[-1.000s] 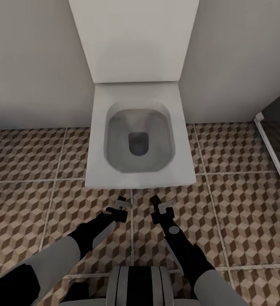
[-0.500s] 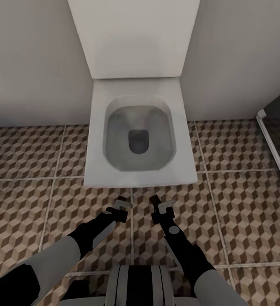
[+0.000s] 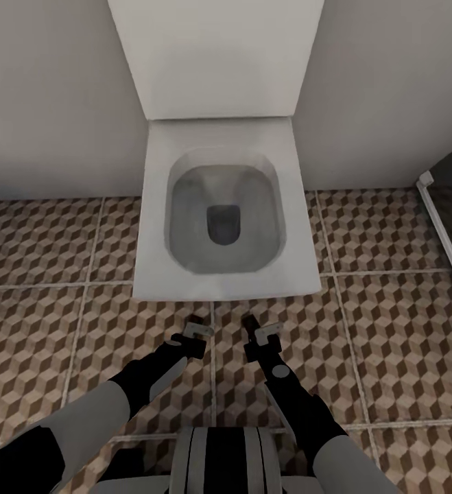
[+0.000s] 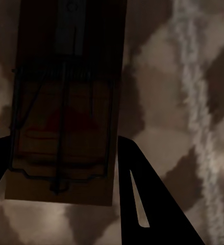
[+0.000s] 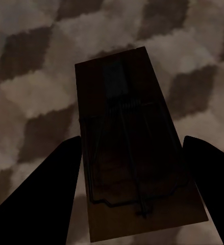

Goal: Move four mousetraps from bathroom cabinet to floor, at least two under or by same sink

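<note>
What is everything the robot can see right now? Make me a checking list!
Surface: bathroom floor, cube-pattern tiles.
Job's things: one mousetrap between the left gripper's fingers; another mousetrap between the right gripper's fingers. Cabinet, sink: nothing seen.
Clutter: nothing seen.
Grippers: left gripper and right gripper low over the tiles, before the toilet.
Cables: nothing seen.
Surroundings: white toilet, lid up; plain wall; white rail at right.

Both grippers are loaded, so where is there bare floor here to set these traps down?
Open bathroom floor lies left of the toilet and right of it, up to the white rail. It is crowded straight ahead, where the left gripper and right gripper nearly meet the bowl's front.
</note>
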Robot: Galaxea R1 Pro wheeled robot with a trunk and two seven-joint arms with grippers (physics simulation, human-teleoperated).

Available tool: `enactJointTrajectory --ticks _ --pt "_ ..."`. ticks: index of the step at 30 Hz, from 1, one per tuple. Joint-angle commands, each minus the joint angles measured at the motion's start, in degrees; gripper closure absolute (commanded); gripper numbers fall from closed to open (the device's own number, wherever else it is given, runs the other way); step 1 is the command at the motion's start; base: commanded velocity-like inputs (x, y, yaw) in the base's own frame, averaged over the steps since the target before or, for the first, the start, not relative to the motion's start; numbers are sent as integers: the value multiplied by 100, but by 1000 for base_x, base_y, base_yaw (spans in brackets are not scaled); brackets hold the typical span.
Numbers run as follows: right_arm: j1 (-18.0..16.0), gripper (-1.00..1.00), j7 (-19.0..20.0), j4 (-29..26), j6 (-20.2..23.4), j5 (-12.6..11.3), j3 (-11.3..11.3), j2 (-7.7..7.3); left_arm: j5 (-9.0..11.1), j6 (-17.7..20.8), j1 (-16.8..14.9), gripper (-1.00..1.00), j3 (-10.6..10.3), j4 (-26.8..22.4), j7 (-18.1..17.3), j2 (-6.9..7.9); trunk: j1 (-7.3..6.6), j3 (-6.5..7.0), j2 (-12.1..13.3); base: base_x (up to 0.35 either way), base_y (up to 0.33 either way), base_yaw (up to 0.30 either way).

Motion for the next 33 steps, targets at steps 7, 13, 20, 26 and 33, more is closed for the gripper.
enactJointTrajectory --ticks 7,13,20,26,33 --pt "-1 100 -41 -12 50 62 30 -2 136 17 -2 100 -40 -1 42 7 0 -18 -1 0 0 0" --pt "-1 100 -36 -8 49 62 31 -2 137 21 -2 100 -40 4 42 7 0 -19 -1 0 0 0" --pt "-1 100 -35 -7 49 62 31 -2 137 20 -2 100 -40 6 41 5 0 -19 -1 0 0 0" --pt "-1 100 -34 -6 49 62 31 -2 137 18 -2 100 -40 6 48 6 0 -19 -1 0 0 0" --pt "-1 -100 -34 -6 49 62 31 -2 137 21 -2 100 -40 6 50 2 0 -19 -1 0 0 0"
